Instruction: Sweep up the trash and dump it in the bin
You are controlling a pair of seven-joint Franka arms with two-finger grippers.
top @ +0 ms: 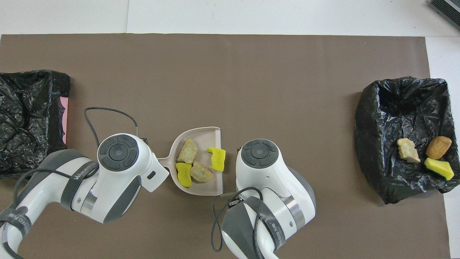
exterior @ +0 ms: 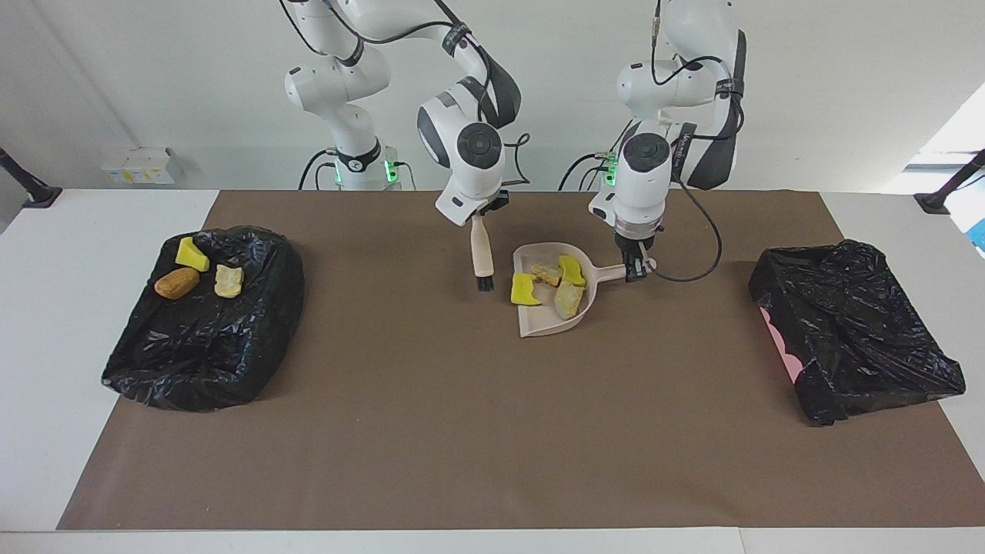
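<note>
left gripper (exterior: 636, 269) clamps dustpan (exterior: 550, 323) handle | right gripper (exterior: 486, 223) grips hand brush (exterior: 482, 258), seen only in facing view | four trash lumps (top: 194, 163) in pan | three lumps (exterior: 198, 271) in bin (exterior: 208, 354) toward right arm's end | second bin (exterior: 854, 338) toward left arm's end

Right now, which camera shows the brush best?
The facing view: the brush hangs upright from the right gripper, bristles down beside the dustpan. The overhead view hides it almost entirely under the right arm's wrist.
</note>
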